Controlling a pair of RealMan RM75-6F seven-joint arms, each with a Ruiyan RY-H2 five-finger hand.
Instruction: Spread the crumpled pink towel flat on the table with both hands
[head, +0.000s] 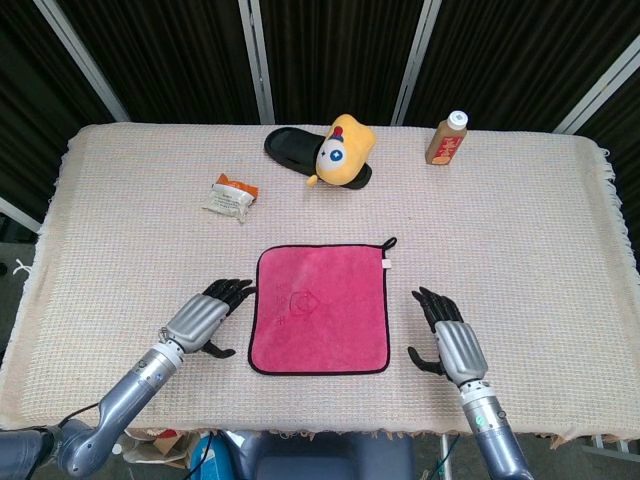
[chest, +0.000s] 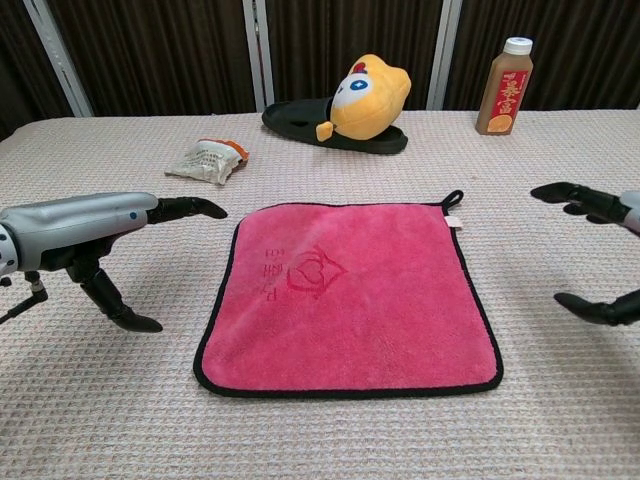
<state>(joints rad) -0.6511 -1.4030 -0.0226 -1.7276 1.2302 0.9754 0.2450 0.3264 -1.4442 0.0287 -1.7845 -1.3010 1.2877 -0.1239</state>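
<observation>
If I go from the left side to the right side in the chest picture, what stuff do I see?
left hand → snack packet → pink towel → brown bottle → right hand. The slipper and the yellow plush toy sit behind the towel, so their place in the order is unclear.
</observation>
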